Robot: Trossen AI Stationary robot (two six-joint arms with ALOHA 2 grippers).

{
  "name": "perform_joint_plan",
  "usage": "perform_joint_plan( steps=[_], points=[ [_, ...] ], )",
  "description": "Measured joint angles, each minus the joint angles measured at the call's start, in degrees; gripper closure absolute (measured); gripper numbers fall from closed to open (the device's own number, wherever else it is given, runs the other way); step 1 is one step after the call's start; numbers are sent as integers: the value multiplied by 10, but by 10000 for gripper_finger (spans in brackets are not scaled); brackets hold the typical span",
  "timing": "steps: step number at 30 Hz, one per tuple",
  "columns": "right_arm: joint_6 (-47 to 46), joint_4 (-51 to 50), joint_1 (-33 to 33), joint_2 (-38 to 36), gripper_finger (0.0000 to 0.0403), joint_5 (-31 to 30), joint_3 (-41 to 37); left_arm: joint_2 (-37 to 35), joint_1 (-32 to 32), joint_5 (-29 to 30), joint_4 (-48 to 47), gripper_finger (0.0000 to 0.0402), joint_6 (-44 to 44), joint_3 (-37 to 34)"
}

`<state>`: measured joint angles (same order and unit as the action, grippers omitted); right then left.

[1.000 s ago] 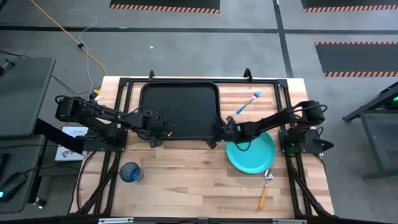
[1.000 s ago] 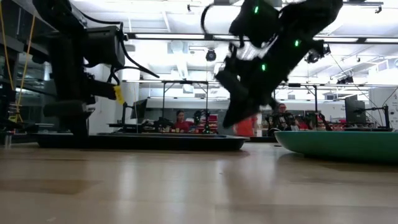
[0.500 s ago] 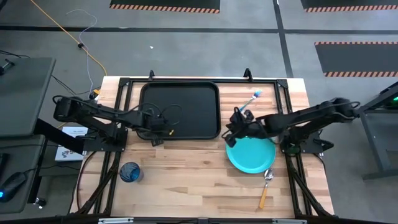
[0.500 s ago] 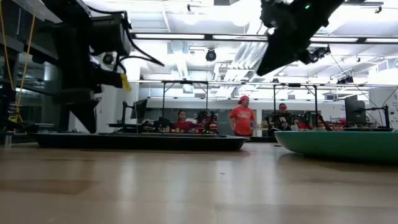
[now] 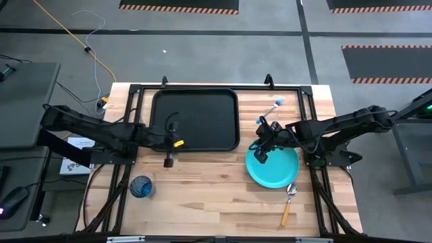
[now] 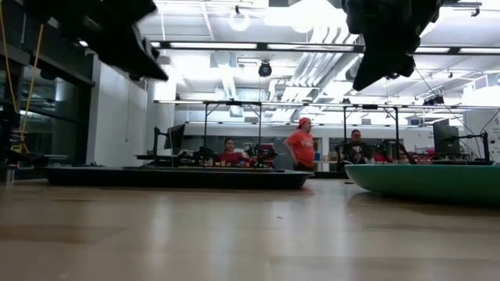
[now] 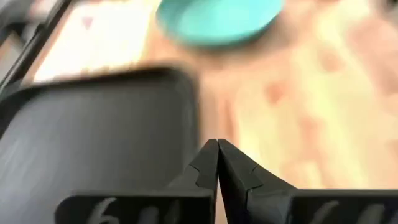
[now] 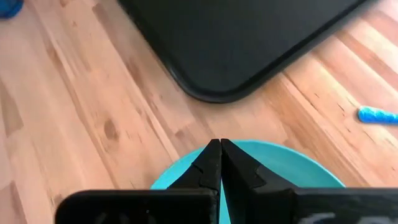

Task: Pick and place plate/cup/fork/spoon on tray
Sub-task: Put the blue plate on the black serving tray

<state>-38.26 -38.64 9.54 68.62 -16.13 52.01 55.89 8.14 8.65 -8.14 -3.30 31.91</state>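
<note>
A: Plate?
B: Turquoise plate (image 5: 273,169) flat on the wooden surface (image 5: 202,189), right of the tray (image 5: 196,120), not touching it.
A: Tray?
B: Black tray, far-centre of the surface, nothing on it.
A: Other pieces?
B: Blue cup (image 5: 141,186) near-left, well apart from the tray. Light-blue fork (image 5: 268,111) far-right, between tray and right edge. Spoon (image 5: 289,202) just beside the plate's near rim, orange handle pointing near.
A: Hands?
B: Right hand (image 5: 260,154) over the plate's left rim, fingers (image 8: 210,163) pressed together, holding nothing. Left hand (image 5: 168,160) above the surface just past the tray's near edge, fingers (image 7: 208,163) together too, empty.
A: Background?
B: People (image 6: 300,148) far off in the room.
</note>
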Motion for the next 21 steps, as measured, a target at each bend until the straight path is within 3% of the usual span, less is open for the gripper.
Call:
perform_joint_plan(
  steps=[5, 11, 15, 21],
  points=[
    [71, 5, -1, 0, 403, 2, 0, -55, 10, -38, 54, 401, -4, -32],
    [15, -58, -27, 0, 390, 20, 0, -86, 10, -37, 50, 401, 1, -40],
    [-33, -140, -39, 0, 337, 26, -1, -87, 10, -37, 50, 401, 13, -40],
    [-72, -148, -49, 0, 215, 2, -47, -85, 10, -36, 50, 401, 18, -40]
  ],
)
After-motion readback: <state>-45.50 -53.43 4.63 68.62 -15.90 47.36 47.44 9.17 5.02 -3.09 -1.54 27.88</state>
